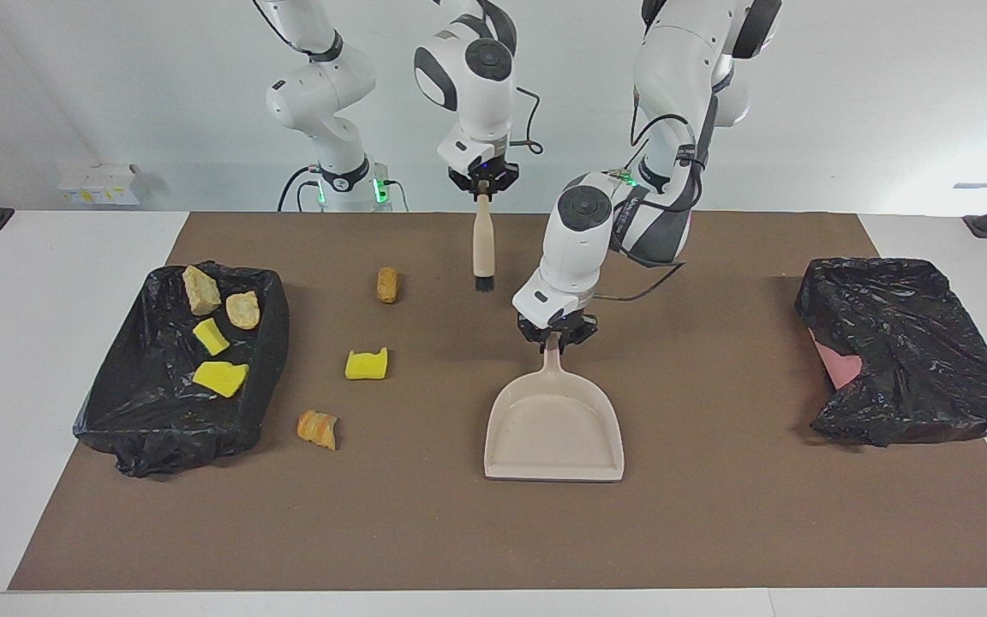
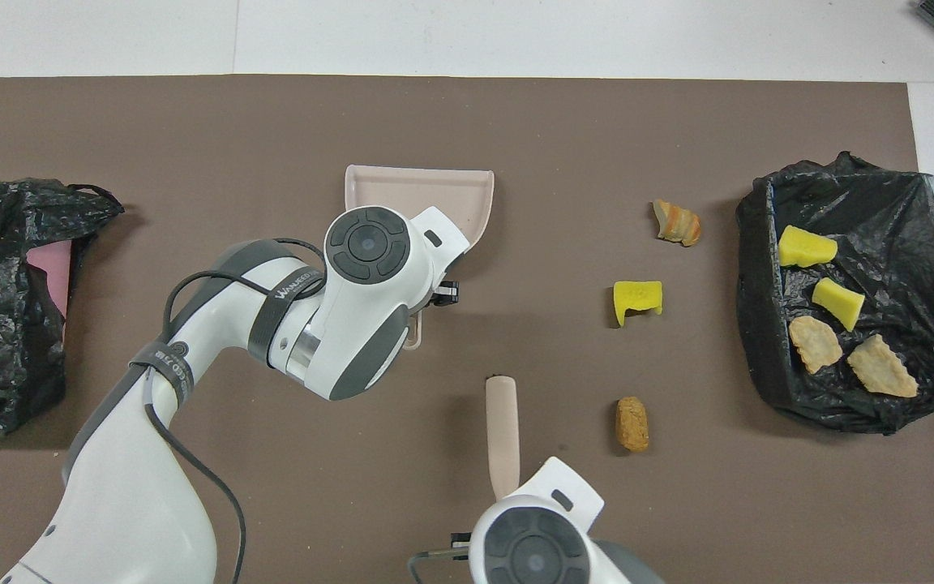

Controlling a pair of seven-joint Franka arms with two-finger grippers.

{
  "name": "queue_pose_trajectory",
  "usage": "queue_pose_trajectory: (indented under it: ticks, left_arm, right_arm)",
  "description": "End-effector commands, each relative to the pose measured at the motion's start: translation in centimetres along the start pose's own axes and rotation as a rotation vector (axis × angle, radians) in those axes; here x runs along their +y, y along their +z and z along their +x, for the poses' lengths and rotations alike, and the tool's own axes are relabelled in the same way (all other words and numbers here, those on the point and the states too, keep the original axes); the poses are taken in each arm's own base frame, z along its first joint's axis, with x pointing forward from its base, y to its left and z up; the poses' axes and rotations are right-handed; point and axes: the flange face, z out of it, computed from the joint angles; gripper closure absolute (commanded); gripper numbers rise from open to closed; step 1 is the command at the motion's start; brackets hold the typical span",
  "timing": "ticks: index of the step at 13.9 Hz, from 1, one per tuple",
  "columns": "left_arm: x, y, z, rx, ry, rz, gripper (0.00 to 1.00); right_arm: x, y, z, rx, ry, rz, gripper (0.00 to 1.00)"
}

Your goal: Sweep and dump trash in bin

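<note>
My left gripper (image 1: 554, 336) is shut on the handle of the beige dustpan (image 1: 553, 428), which lies on the brown mat with its mouth away from the robots. My right gripper (image 1: 483, 182) is shut on the top of the beige brush (image 1: 483, 244), which is held nearly level in the air, black bristles pointing away from the robots. Three pieces of trash lie loose on the mat: an orange-brown lump (image 1: 387, 284), a yellow sponge piece (image 1: 367, 364) and a striped bread-like lump (image 1: 318, 428). The black-lined bin (image 1: 159, 437) at the right arm's end holds several more scraps. From overhead, the wrists hide both grippers.
A second black-bagged container (image 1: 913, 351) with pink showing at one side sits at the left arm's end of the mat. The overhead view shows the dustpan (image 2: 418, 191), the brush (image 2: 503, 434) and the bin (image 2: 840, 166). White table borders the mat.
</note>
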Motion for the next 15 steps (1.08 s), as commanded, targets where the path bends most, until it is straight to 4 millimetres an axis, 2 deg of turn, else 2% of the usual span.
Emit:
queue_pose_trajectory:
  ticks: [1, 3, 5, 7, 10, 12, 13, 15]
  left_arm:
    - [-2.4, -2.7, 0.5, 0.018, 0.093, 0.033, 1.00]
    - [-4.2, -4.2, 0.6, -0.003, 0.159, 0.049, 1.00]
    - [-5.2, -4.7, 0.0, -0.063, 0.233, 0.072, 1.00]
    - [-7.7, -5.5, 0.2, -0.116, 0.333, 0.083, 1.00]
    - [-9.2, -6.0, 0.3, -0.141, 0.472, 0.076, 1.00]
    - [-10.7, -5.9, 0.7, -0.153, 0.534, 0.068, 1.00]
    - [-12.2, -5.8, 1.2, -0.158, 0.578, 0.054, 1.00]
    - [-12.9, -5.7, 1.3, -0.166, 0.722, 0.042, 1.00]
  right_arm:
    - [5.5, 1.4, -0.1, 0.011, 0.146, -0.049, 1.00]
    - [7.5, 2.0, 0.7, -0.018, 0.267, -0.085, 1.00]
    - [9.1, 2.3, 1.4, -0.002, 0.344, -0.147, 1.00]
    - [11.7, 3.3, 2.8, -0.049, 0.421, -0.168, 1.00]
    - [12.2, 6.1, 2.7, -0.091, 0.446, -0.206, 1.00]
    - [12.0, 7.1, 3.2, -0.114, 0.464, -0.197, 1.00]
    - [11.6, 7.8, 3.5, -0.121, 0.465, -0.190, 1.00]
    - [10.6, 8.5, 4.6, -0.107, 0.447, -0.159, 1.00]
